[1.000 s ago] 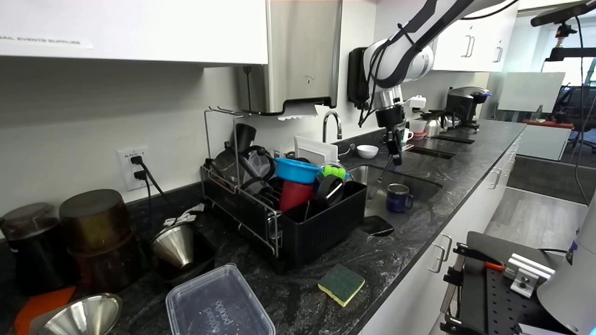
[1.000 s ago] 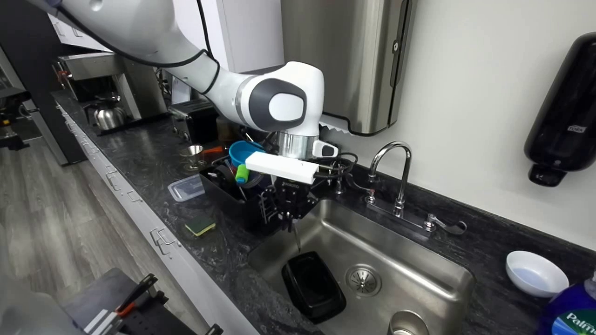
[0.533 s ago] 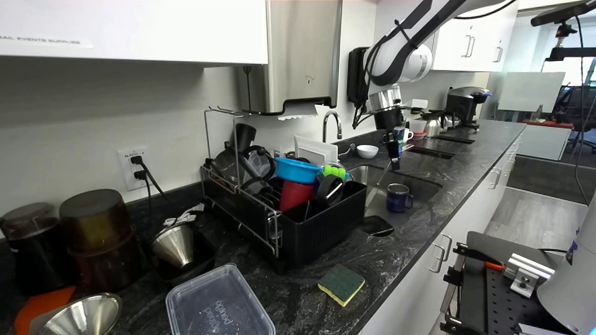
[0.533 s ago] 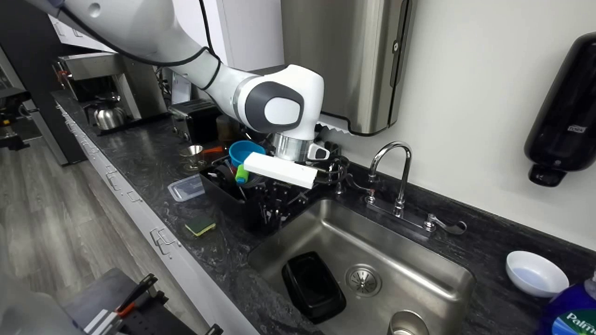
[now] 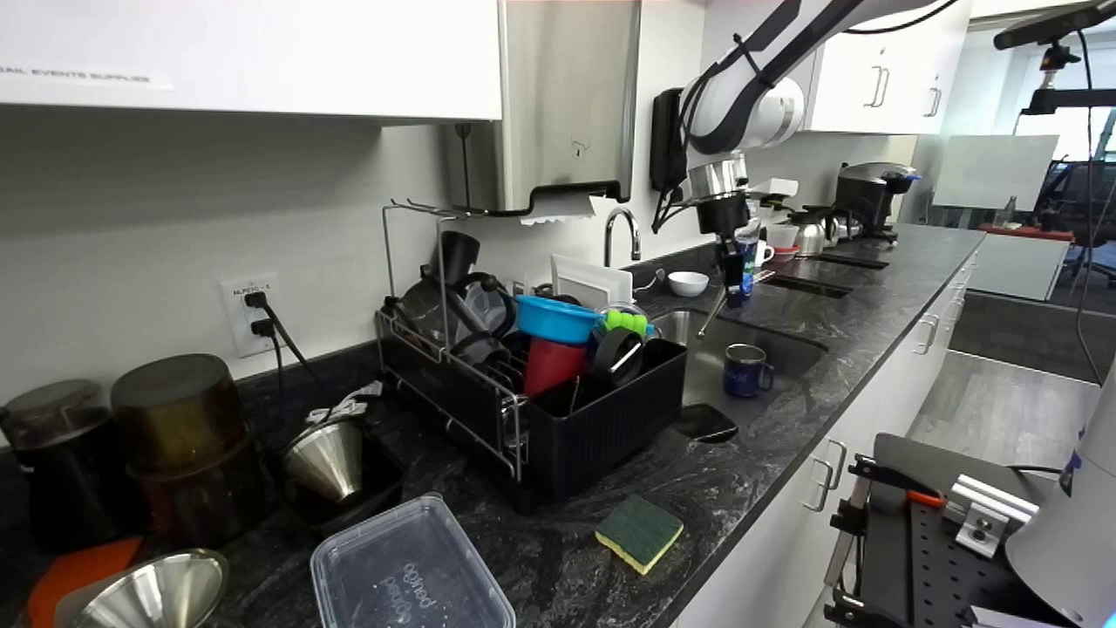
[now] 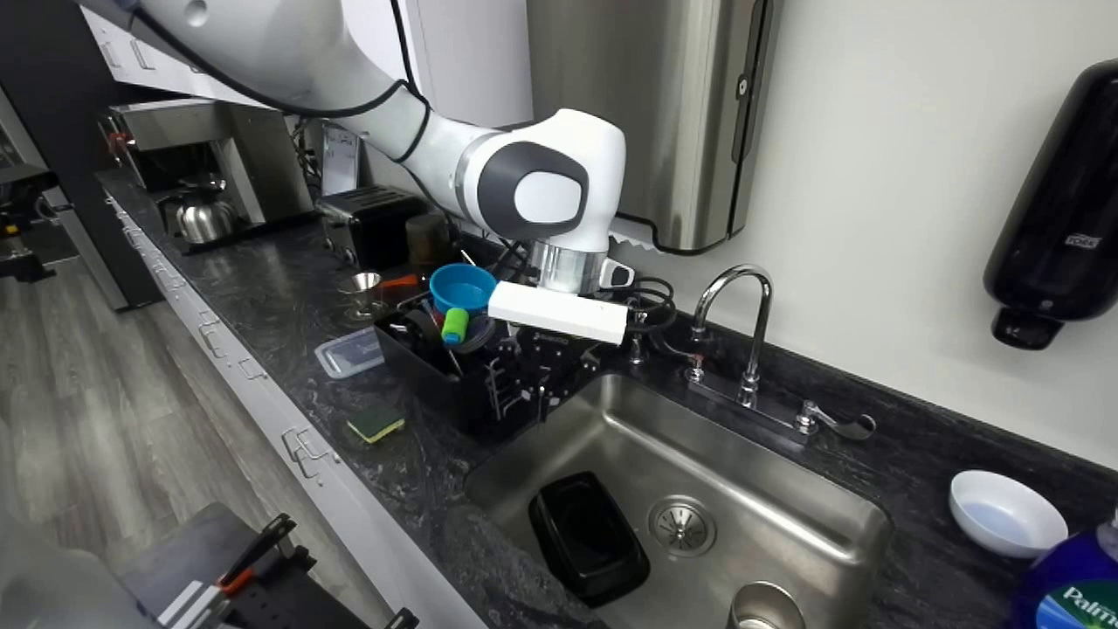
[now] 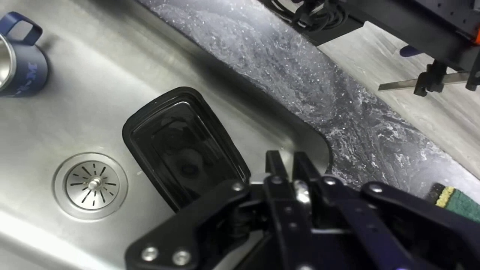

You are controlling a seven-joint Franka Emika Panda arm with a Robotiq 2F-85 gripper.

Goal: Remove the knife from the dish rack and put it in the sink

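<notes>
My gripper (image 7: 287, 154) is shut on the knife (image 7: 301, 190), whose shiny silver end shows between the fingers. In an exterior view the knife (image 5: 712, 314) hangs tilted from the gripper (image 5: 734, 298) as a slim silver piece. No handle colour can be made out. The steel sink (image 6: 638, 454) lies below, and the gripper (image 6: 540, 395) hangs above its rack-side end. Beside that end stands the black dish rack (image 5: 610, 440), still full of dishes; the arm partly covers it in an exterior view.
In the sink are a black plastic container (image 7: 183, 146) and a blue mug (image 7: 28, 69). A curved faucet (image 6: 742, 288) rises behind it. A sponge (image 5: 641, 532) and a clear tub (image 5: 410, 567) lie on the counter. A white bowl (image 6: 1004, 514) sits past the far end.
The gripper is still at about the same height above the sink, with the knife still in it. The arm has shifted slightly sideways. Rack and sink contents have not moved.
</notes>
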